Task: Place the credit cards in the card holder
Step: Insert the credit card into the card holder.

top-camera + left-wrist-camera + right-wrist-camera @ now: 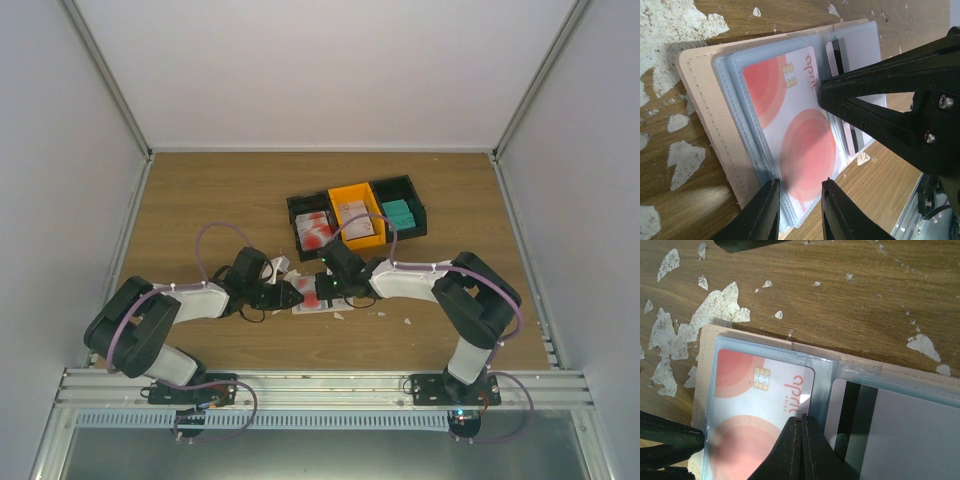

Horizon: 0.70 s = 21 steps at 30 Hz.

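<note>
Both arms reach inward across the desk (200,200). The left hand (290,293) and right hand (325,287) meet tip to tip over the card holder (300,306), which lies flat, a red-and-white card (313,297) showing. Behind stand joined bins (352,188) holding red-and-white cards (313,230), pale cards (353,213) and teal cards (399,212). White scraps (407,321) lie near.

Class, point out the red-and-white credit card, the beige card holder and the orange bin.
red-and-white credit card (790,135), left wrist view, its middle.
beige card holder (722,120), left wrist view, bare stitched edge.
orange bin (352,189), top external view, far rim.
</note>
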{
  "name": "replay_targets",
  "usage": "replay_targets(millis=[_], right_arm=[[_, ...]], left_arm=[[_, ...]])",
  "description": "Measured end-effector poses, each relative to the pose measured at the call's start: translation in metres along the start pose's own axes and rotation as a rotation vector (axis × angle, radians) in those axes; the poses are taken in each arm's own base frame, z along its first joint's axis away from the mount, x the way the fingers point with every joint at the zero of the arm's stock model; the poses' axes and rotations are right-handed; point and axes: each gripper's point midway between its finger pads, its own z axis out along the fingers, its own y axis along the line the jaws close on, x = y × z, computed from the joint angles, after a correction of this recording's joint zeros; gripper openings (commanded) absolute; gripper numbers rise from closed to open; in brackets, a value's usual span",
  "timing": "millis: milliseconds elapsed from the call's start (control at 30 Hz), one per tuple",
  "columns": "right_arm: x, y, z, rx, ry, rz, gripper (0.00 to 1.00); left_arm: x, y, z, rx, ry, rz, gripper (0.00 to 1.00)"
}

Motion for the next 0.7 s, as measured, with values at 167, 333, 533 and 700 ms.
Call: replay_targets(millis=[167,333,533,700], right_arm=[[0.0000,0.0000,0.0000,0.000,0.000,0.000,0.00],[0.0001,0.0000,0.0003,-0.002,-0.002,0.000,0.01],[-0.0001,0.0001,0.0005,-0.004,-0.004,0.000,0.00],[-0.0004,0.0002,0.0007,-0.006,-0.007,0.001,0.01]], left_arm=[[0.0014,0.0017,0.0013,-0.003,0.007,-0.005,0.28],[0.0020,0.0011,0.0018,0.003,0.010,-0.005,0.28],[0.0021,0.0004,0.0018,0.006,0.012,-0.004,0.24],[0.0023,-0.0032,0.0018,0.026,0.016,0.000,0.24]])
